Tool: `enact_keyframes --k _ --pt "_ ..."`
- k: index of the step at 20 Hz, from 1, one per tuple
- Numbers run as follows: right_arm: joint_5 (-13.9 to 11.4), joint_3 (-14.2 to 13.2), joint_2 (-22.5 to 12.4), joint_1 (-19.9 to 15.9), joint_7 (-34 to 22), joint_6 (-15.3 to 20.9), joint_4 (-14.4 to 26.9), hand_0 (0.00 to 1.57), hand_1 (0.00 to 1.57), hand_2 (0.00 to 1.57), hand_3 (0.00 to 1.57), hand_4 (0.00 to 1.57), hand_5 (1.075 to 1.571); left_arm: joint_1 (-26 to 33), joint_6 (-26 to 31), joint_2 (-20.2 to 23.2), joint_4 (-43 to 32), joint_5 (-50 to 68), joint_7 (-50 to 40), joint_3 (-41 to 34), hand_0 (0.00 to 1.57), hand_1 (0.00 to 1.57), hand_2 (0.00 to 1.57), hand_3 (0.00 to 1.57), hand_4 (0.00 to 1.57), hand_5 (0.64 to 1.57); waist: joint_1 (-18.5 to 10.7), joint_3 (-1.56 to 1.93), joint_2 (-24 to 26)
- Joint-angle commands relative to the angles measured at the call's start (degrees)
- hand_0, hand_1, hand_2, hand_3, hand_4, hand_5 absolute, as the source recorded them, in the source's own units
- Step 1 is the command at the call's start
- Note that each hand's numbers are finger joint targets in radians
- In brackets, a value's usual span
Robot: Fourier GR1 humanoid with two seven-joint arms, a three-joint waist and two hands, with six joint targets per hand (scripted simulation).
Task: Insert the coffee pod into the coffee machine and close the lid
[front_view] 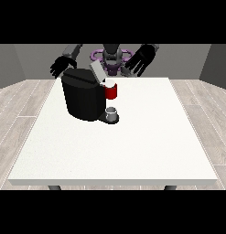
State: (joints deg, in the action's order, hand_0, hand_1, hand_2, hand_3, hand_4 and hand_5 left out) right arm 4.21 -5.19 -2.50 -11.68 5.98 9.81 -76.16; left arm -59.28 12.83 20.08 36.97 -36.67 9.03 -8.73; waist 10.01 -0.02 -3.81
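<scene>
A black coffee machine (83, 97) stands on the white table (123, 146) at its far left part. Its grey lid (96, 70) is tilted up and open above the red front part (111, 92). A small white pod (110, 82) sits on top of that red part. A grey cup (112, 113) stands on the machine's base. The hand at the view's left (62, 65) hovers behind the machine, fingers spread. The hand at the view's right (140, 59) is raised above the table's far edge, fingers straight and holding nothing.
The robot's torso (112, 57) is behind the table's far edge. Wooden floor (13, 105) surrounds the table. White tabletop stretches in front and to the right of the machine.
</scene>
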Motion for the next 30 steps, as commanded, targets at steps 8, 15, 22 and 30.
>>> enact_keyframes --k 8,15,22,30 --pt "-0.7 0.1 -4.5 6.3 -2.3 -3.3 -2.0 0.00 0.00 0.00 0.00 0.39 1.571 14.9 3.3 -9.7 1.0 15.9 4.3 -10.4 0.00 0.00 0.00 0.00 0.00 1.571 -9.5 -0.02 15.0" --pt "0.4 1.3 -7.0 3.4 -7.5 -6.8 -6.3 0.00 0.00 0.00 0.00 0.00 1.571 24.8 1.1 -18.1 2.3 19.4 5.5 -10.9 0.00 0.00 0.00 0.00 0.09 1.571 -14.1 0.01 20.4" --pt "0.9 1.4 -10.3 -0.5 -8.7 -11.6 -7.1 0.00 0.00 0.00 0.00 0.00 1.571 25.1 5.7 -15.7 8.7 25.0 1.7 -11.9 0.00 0.00 0.00 0.00 0.00 1.571 -16.3 0.03 16.6" --pt "-2.6 5.1 -6.4 -1.3 -6.2 -10.5 -4.8 0.00 0.00 0.00 0.00 0.00 1.571 35.4 3.6 -20.0 17.6 29.0 2.4 -6.1 0.00 0.00 0.00 0.00 0.09 1.571 -18.6 0.04 15.7"
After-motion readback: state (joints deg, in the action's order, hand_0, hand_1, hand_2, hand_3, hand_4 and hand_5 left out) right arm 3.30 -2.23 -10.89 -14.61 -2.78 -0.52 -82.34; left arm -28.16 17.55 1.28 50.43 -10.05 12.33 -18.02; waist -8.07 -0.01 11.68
